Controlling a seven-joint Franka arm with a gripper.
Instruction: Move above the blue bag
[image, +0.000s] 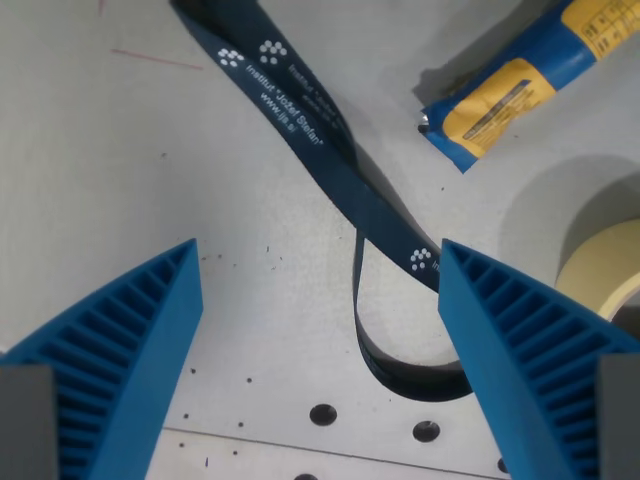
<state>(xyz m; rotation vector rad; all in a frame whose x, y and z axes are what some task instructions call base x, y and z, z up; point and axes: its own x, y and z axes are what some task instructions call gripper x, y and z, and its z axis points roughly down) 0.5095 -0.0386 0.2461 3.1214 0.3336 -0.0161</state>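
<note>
The blue bag (525, 82) is a blue and yellow packet lying at the wrist view's upper right, partly cut off by the frame edge. My gripper (320, 300) is open and empty, its two blue ribbed fingers (120, 340) at the lower left and lower right. The bag lies up and to the right of the gap between the fingers, apart from them. A dark blue lanyard (310, 130) with white print runs diagonally from the top centre down to the right finger and loops under it.
A roll of cream masking tape (605, 265) sits at the right edge, next to the right finger. The grey table (120, 150) has several small holes (323, 414) near the bottom.
</note>
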